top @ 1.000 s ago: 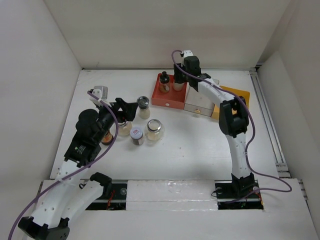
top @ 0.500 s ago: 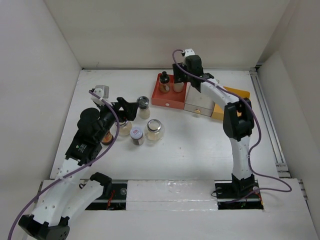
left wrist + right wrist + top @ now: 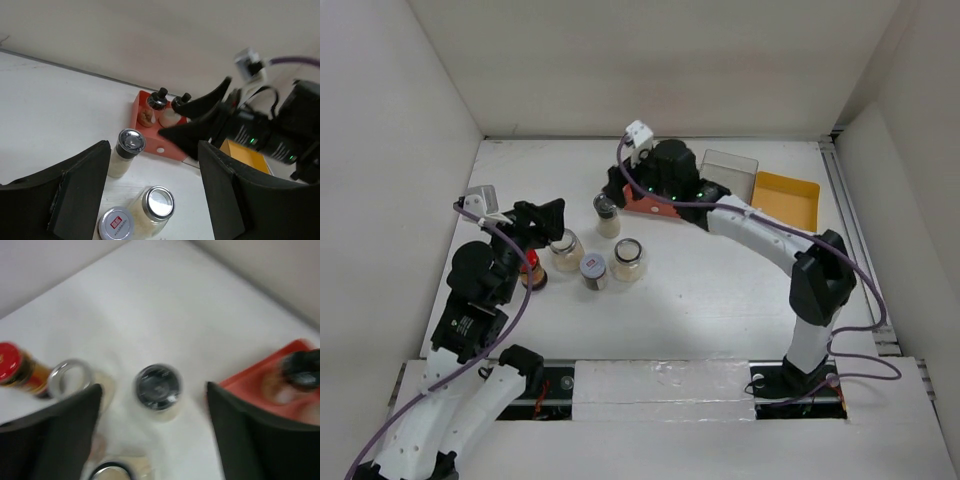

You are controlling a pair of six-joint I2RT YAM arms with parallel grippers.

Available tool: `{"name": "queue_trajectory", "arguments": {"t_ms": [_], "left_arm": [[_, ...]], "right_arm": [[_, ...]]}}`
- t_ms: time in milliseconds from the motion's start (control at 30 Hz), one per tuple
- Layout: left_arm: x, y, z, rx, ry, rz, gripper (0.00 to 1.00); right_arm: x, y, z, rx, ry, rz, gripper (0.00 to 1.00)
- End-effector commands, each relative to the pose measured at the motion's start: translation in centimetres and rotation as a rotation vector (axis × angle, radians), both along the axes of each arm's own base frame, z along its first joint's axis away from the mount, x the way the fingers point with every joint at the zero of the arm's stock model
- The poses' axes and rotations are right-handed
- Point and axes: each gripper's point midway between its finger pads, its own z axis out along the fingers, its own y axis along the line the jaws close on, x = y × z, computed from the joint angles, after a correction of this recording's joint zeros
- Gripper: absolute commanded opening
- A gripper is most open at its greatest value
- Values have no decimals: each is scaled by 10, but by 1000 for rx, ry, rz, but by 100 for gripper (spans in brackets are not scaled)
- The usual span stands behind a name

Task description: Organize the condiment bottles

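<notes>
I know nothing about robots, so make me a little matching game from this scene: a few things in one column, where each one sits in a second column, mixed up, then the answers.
Things:
1. red tray
2. yellow tray
3. red-capped bottle
4. dark-capped bottle

Places:
A. farthest left of the bottles
B. stands loose, just beside the red tray
C. holds two black-capped bottles
D. farthest right of the trays

Pairs: 1-C, 2-D, 3-A, 4-B

Glass bottles (image 3: 118, 163), shiny metal lids (image 3: 159, 197), matt table (image 3: 700, 290)
</notes>
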Motion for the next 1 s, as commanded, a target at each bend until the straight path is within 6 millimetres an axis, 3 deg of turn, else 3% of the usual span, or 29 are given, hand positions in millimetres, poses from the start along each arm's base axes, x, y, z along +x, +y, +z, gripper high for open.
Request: {"name": "queue_trajectory", "arguments": {"t_ms": [0,300,567,700,733,833,867,933,967], "left_arm": [[7,3,-5,-8,14,32,66],[7,-7,-8,-2,23,-22,67],[9,-8,-8,7,21,-21,68],[9,-10,-8,7,21,-32,68],[9,-10,-8,7,21,-32,68],[9,-8,-8,7,21,-21,68],[9,-10,-8,7,21,-30,68],[11,-11,-11,12,31,-31,68],[11,-11,-11,12,31,-31,68]], "right_arm": [[-29,33,-37,-45,44,112,100],[-2,40,-86,-147,112,40,100],[17,58,-107,-159,125,40,100],[24,66,-104,-129,127,33,72],[23,66,-108,-130,128,32,70],[19,66,-87,-85,112,36,59],[15,65,-55,-32,72,46,57],[9,59,-23,24,25,45,56],[5,47,2,60,-13,37,56]]}}
